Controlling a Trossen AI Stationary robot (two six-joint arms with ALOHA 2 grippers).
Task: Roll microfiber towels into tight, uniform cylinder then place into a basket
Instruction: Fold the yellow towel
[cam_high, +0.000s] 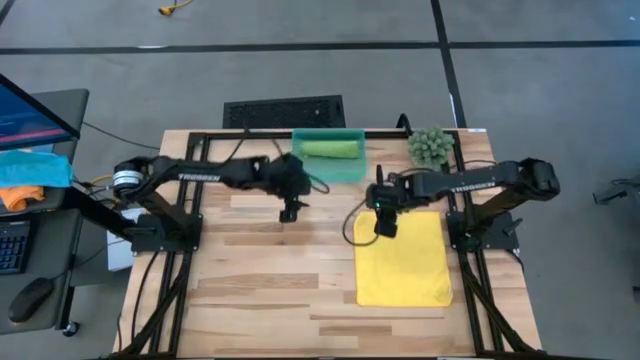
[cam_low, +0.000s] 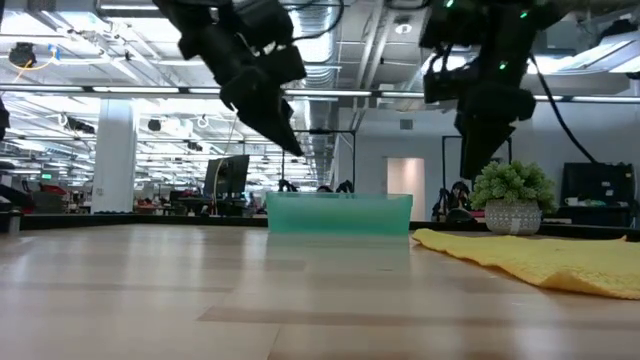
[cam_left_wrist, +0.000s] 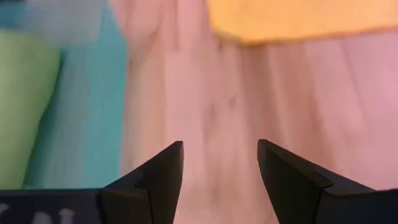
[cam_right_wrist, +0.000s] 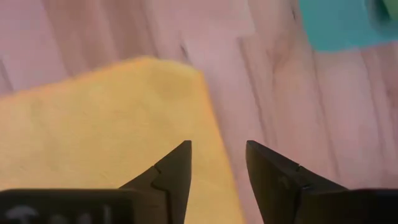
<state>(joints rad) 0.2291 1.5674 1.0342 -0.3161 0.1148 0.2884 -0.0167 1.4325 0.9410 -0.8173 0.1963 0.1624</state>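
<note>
The yellow towel (cam_high: 404, 259) is lying flat and unrolled on the right half of the wooden tabletop (cam_high: 270, 290), its near edge sitting closest to the front edge and its right side lying well in from the tabletop's right edge; in the low view its near border is rippling slightly above the wood. The right gripper (cam_high: 385, 226) is hanging over the towel's far left corner, raised clear of the cloth in the low view, its fingers (cam_right_wrist: 176, 171) standing apart with a moderate gap and holding nothing, one fingertip over the yellow cloth and the other over bare wood just beside the corner. The left gripper (cam_high: 289, 212) is hovering above bare wood toward the middle of the tabletop, just in front of the basket, its fingers (cam_left_wrist: 163, 173) partly open and gripping nothing. Farther back, the teal basket (cam_high: 352, 170) is sitting against the middle of the tabletop's far edge, and the light green towel (cam_high: 330, 149) is lying inside it as a rolled cylinder along the basket's far wall. A small potted plant (cam_high: 431, 146) is standing at the far right corner, well apart from the basket.
</note>
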